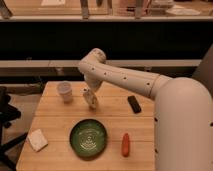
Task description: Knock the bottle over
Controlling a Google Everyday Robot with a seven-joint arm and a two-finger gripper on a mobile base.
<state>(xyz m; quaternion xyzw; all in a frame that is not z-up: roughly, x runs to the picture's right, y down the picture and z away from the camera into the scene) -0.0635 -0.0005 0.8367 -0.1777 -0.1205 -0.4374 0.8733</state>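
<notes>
A green plate point(88, 137) is seen at the table's point(55, 120) near edge. Mid-table, the bottle point(91, 99) is tilted beside the cup point(65, 92). The pincer point(90, 90) is against the upper part of the bottle.

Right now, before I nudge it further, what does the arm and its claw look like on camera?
The arm is smooth, rounded and off-white, with a row of small dark dots along its side and a bulbous elbow joint at the top. No loose cables show. The claw, down at the bottle, looks the same pale colour.
</notes>
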